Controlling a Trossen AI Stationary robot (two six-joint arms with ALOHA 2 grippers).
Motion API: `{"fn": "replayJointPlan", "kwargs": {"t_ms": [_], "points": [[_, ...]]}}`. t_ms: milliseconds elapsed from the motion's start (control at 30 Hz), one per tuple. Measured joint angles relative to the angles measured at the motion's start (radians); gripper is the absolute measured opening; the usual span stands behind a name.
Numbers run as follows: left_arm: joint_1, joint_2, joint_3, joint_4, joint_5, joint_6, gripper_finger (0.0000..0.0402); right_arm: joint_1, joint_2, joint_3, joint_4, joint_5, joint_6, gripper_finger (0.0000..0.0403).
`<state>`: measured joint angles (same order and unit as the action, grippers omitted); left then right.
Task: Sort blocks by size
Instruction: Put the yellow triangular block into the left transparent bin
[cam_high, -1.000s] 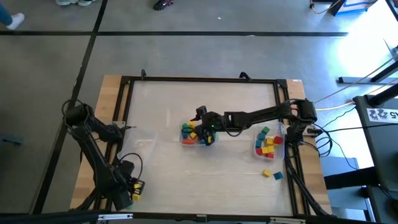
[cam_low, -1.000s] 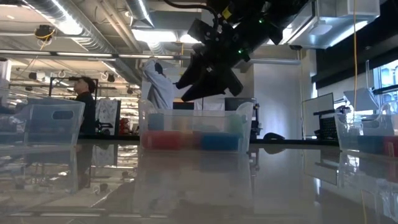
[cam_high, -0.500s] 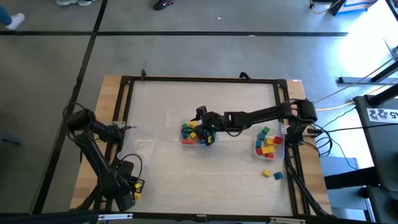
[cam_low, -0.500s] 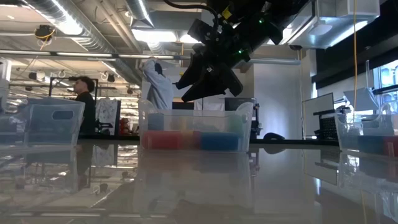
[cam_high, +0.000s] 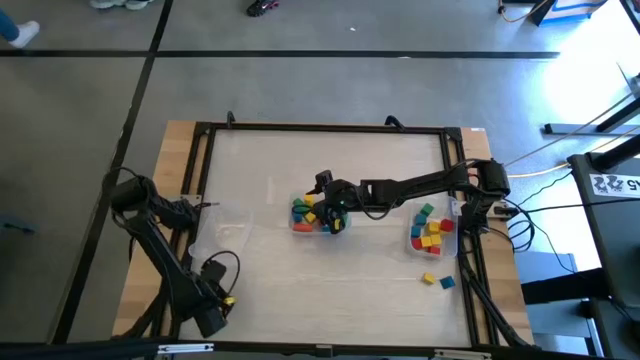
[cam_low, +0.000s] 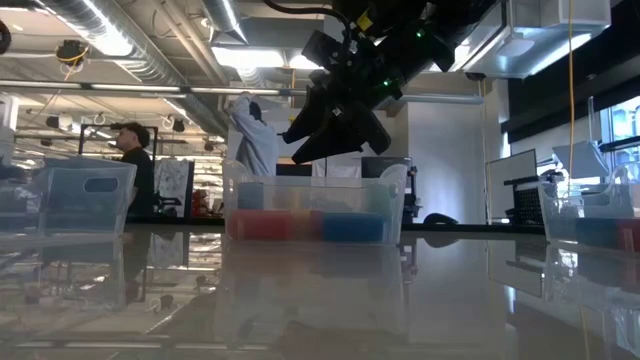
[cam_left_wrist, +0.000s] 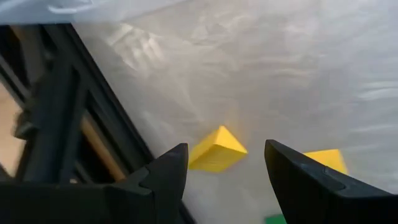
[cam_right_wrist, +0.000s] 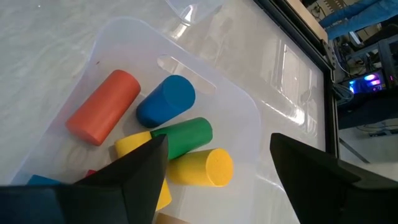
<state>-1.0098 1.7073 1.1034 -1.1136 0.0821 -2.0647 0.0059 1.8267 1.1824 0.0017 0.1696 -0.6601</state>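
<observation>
Fingers of the left gripper (cam_left_wrist: 224, 180) stand apart and empty at the table's near-left corner, over smooth yellow wooden blocks (cam_left_wrist: 217, 149); a green one is cut off by the frame. Mid-table, the right gripper (cam_right_wrist: 214, 180) hangs spread wide above a clear plastic bin (cam_high: 300, 226) holding glossy cylinders (cam_right_wrist: 104, 106) in orange, blue, green and yellow. A second bin (cam_high: 413, 242) by the right edge carries small cubes; two loose ones (cam_high: 437, 281) lie nearer. From table height, frosted walls blur the colours.
</observation>
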Motion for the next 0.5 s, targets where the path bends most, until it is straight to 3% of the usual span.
{"fn": "replayJointPlan", "kwargs": {"t_ms": [500], "points": [[-0.095,0.000,-0.001,0.022,-0.023,0.478,0.0210,0.000,0.000,0.000,0.000,-0.005,0.011,0.0287]]}}
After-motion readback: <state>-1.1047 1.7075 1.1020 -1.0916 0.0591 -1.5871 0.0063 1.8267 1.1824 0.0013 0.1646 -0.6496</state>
